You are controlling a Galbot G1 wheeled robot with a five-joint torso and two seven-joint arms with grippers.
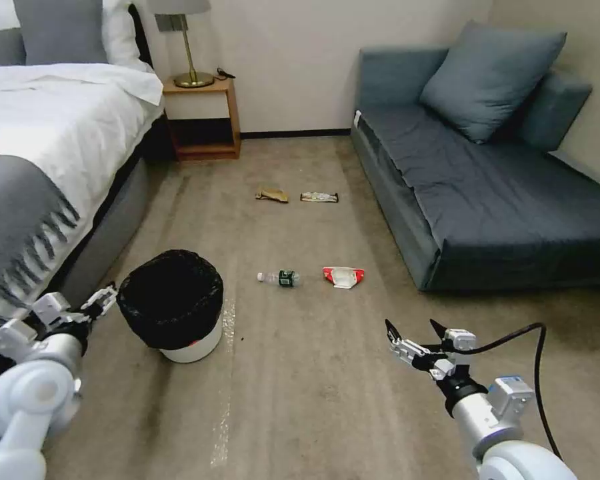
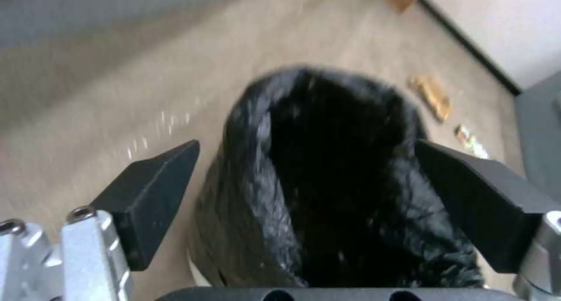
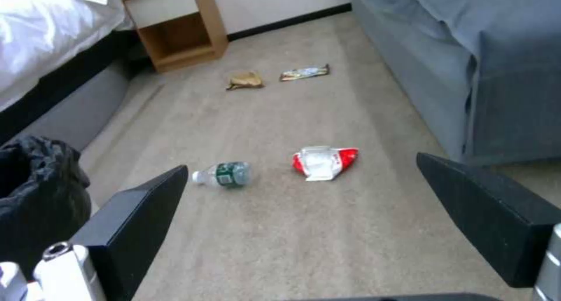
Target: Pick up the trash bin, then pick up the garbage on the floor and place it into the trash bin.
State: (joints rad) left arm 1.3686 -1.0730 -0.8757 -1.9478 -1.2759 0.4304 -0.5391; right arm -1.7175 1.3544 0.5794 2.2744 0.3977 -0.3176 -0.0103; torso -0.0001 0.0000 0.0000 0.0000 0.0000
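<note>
Now we see the trash bin (image 1: 180, 313) standing upright on the carpet beside the bed (image 1: 40, 147): a small round white tub, its crinkly black bag draped well over the rim. Our left gripper (image 1: 107, 299) sits just beside the bin's rim, fingers spread, and from the left wrist view they flank the bag's mouth. Our right gripper (image 1: 415, 329) hovers above bare carpet, fingers also spread. Ahead lie the clear bottle (image 1: 279, 278) with its green label, the red-and-white packet (image 1: 343, 276), then farther off the tan wrapper (image 1: 272, 195) and the snack bar wrapper (image 1: 319, 197).
</note>
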